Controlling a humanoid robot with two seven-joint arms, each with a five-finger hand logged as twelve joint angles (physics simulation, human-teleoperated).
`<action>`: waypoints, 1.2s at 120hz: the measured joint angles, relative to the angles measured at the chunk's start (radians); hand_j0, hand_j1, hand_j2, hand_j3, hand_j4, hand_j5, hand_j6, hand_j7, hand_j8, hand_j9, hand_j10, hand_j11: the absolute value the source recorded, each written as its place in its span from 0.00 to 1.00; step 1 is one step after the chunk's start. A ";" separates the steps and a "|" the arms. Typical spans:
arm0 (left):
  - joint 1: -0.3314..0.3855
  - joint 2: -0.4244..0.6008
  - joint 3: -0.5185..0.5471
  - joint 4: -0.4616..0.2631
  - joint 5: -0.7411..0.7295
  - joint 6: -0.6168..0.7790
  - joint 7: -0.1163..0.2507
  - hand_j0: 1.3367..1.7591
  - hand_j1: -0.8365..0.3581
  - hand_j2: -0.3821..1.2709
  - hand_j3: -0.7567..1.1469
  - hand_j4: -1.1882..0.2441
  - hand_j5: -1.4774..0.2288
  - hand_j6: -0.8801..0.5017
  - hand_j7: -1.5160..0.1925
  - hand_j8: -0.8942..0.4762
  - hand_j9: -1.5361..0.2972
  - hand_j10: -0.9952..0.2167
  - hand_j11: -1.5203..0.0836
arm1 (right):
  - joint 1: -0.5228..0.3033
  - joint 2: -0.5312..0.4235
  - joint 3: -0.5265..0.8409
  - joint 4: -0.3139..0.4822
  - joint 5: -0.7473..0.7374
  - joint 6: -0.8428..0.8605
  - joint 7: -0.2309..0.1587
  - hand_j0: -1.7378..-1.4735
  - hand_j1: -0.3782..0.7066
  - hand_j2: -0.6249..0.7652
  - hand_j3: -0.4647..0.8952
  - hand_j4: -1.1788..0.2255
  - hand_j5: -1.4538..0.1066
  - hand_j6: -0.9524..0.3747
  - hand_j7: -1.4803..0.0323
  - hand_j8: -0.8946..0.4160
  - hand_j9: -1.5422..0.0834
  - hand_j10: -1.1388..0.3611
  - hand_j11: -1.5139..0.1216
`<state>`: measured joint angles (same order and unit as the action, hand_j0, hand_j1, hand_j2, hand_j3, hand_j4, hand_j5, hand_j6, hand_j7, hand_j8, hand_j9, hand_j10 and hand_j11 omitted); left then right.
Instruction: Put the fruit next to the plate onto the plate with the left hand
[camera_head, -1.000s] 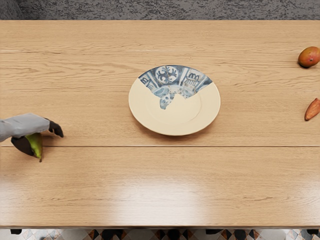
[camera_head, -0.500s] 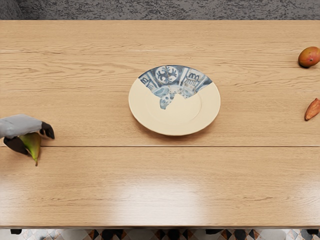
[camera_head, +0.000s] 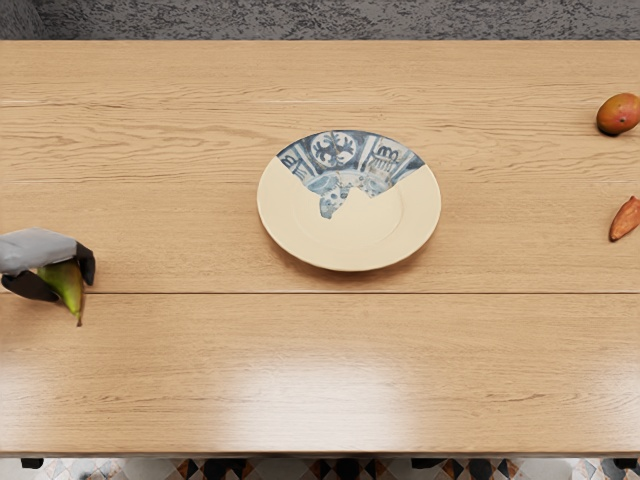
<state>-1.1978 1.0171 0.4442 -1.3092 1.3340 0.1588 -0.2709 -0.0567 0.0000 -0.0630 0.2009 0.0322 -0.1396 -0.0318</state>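
The green fruit (camera_head: 70, 288) pokes point down out of your left robot hand (camera_head: 47, 264). The fingers are curled tight around its top so it won't drop. The plate (camera_head: 350, 240) sits far to the hand's right on the surface (camera_head: 320, 370), so carry the fruit there.

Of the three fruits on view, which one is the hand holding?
The green fruit at far left, gripped by the left hand; the round red-orange fruit and the elongated orange fruit lie free at the right edge.
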 joint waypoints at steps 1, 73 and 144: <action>0.000 0.000 0.000 0.000 -0.002 0.000 0.000 0.75 0.45 0.27 0.40 0.39 0.38 0.29 0.43 0.37 0.39 0.39 0.42 | 0.000 0.000 0.000 0.000 0.000 0.000 0.000 0.30 0.06 0.45 0.34 0.82 0.91 0.70 0.95 0.66 0.93 0.74 0.90; -0.149 -0.025 0.002 -0.057 -0.249 -0.019 0.001 0.73 0.40 0.37 0.40 0.44 0.25 0.39 0.28 0.45 0.26 0.43 0.26 | 0.000 0.000 0.000 0.000 0.000 0.000 0.000 0.30 0.06 0.45 0.34 0.82 0.91 0.70 0.95 0.66 0.93 0.74 0.90; -0.252 -0.113 -0.180 -0.171 -0.517 -0.245 0.001 0.74 0.39 0.40 0.40 0.45 0.24 0.39 0.28 0.44 0.26 0.42 0.28 | 0.000 0.000 0.000 0.000 0.000 0.000 0.000 0.30 0.06 0.45 0.34 0.82 0.91 0.70 0.95 0.66 0.93 0.74 0.90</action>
<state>-1.4496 0.9045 0.2647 -1.4799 0.8169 -0.0861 -0.2703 -0.0568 0.0000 -0.0630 0.2009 0.0323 -0.1396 -0.0319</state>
